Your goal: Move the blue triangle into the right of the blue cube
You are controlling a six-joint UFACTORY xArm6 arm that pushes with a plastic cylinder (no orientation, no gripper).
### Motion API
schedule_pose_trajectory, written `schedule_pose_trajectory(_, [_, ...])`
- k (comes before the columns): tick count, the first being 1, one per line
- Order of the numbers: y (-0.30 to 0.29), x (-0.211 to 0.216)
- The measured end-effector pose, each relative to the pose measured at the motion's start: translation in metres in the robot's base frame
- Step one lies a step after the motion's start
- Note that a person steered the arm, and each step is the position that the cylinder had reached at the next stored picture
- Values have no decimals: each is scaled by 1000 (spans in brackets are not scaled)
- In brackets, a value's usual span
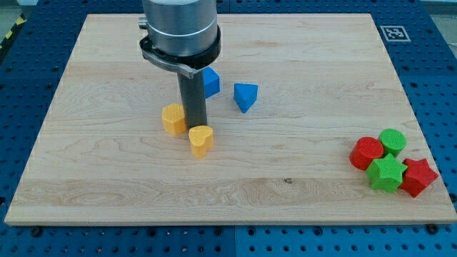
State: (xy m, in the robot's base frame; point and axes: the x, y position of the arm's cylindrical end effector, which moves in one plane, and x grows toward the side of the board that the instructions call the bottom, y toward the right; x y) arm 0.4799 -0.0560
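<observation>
Blue triangle point(245, 96), wedge-shaped, upright.

Robotics lab bench, wooden board point(300, 178) on blue perforated table point(435, 71), fiducial marker point(392, 33)

Pale honey-coloured wood grain runs across the board point(300, 178), which sits on a deep blue perforated surface point(435, 71). My tip point(196, 127) ends a dark charcoal rod under a silver-grey metal housing point(178, 25). Just beside the tip, to the view's left, is an orange-yellow block point(173, 118), and just below the tip a matching orange-yellow heart point(201, 140). Above the tip, toward the view's right, sit the bright blue cube point(211, 82) and the same-blue triangle point(245, 96). Far to the view's right of the tip lies a cluster — red cylinder point(366, 152), green cylinder point(392, 141), green star point(387, 175), red star point(418, 178). A black-and-white marker point(393, 33) lies just outside the board's corner.
</observation>
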Motion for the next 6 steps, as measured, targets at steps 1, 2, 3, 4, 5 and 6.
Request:
schedule_pose_trajectory(1, [21, 0])
schedule_pose_trajectory(2, [57, -5])
schedule_pose_trajectory(3, [90, -11])
schedule_pose_trajectory(4, [114, -28])
schedule_pose_trajectory(5, [115, -28])
schedule_pose_trajectory(6, [101, -42])
